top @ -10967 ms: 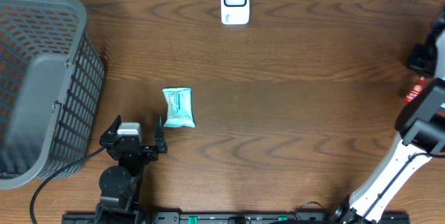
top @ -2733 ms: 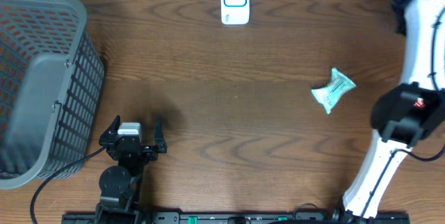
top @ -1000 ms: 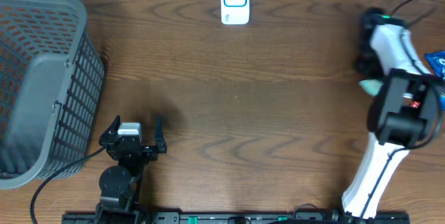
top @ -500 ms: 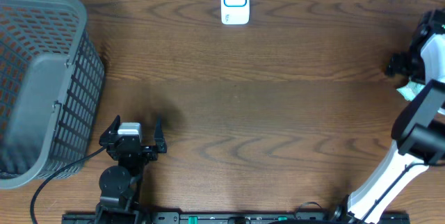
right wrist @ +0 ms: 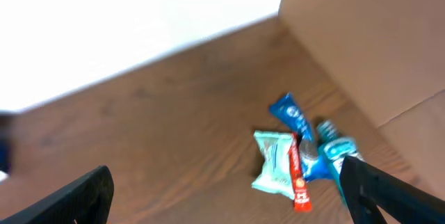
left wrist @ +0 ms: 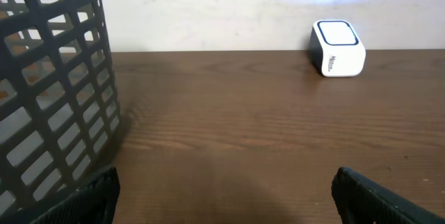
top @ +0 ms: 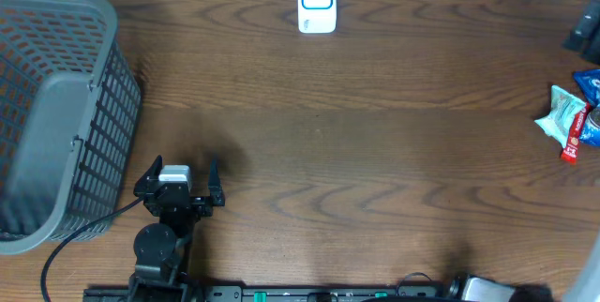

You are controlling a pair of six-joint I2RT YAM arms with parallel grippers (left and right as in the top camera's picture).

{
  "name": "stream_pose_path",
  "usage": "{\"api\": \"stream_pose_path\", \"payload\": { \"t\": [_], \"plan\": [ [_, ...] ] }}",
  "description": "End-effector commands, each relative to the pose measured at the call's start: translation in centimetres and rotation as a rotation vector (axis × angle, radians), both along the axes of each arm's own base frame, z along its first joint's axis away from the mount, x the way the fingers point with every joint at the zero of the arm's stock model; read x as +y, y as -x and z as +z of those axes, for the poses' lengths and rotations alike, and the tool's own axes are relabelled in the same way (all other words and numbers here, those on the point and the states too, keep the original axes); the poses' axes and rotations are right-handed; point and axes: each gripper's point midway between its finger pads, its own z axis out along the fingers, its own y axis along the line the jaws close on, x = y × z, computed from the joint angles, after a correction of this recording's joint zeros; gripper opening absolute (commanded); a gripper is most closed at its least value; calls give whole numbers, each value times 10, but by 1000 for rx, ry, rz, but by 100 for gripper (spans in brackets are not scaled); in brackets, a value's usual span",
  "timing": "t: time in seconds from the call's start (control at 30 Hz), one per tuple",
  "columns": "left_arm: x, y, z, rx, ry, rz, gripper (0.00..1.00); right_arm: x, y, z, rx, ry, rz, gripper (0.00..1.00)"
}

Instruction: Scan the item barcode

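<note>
The item, a pale teal packet [top: 561,114], lies flat at the far right of the table against other packets; in the right wrist view the teal packet [right wrist: 274,160] sits below and ahead of my right gripper [right wrist: 229,203], which hangs open above the table holding nothing. No barcode shows on it. The white scanner [top: 317,2] with a blue face stands at the table's back edge, also seen in the left wrist view as the scanner [left wrist: 337,46]. My left gripper [top: 184,181] rests open at the front left, nothing between its fingers [left wrist: 372,196].
A grey mesh basket [top: 56,114] fills the left side. Beside the item lie a red stick pack [top: 573,143] and blue packets [top: 591,82]. A cardboard wall [right wrist: 375,36] rises at the right. A dark part of the right arm [top: 587,35] shows at the overhead's right edge.
The right gripper opened and let go of the teal packet, which now lies by the packets at the far right. The right arm lifted away toward the right edge. The left arm stayed put.
</note>
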Motion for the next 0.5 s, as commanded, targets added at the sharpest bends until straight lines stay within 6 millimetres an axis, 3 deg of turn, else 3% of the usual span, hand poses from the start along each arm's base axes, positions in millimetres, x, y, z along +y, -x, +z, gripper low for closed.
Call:
{"api": "stream_pose_path", "payload": {
  "t": [0.0,0.23,0.33,0.47],
  "plan": [
    [3,0,-18,42,-15,15,98,9,17,20,-54,12,13,99],
    [3,0,-18,42,-14,15,98,25,63,67,-188,63,12,99],
    [3,0,-18,42,-14,15,98,27,89,72,-193,84,-23,99],
    [3,0,-18,42,-14,15,98,46,127,76,-203,80,0,99]
  ]
}}
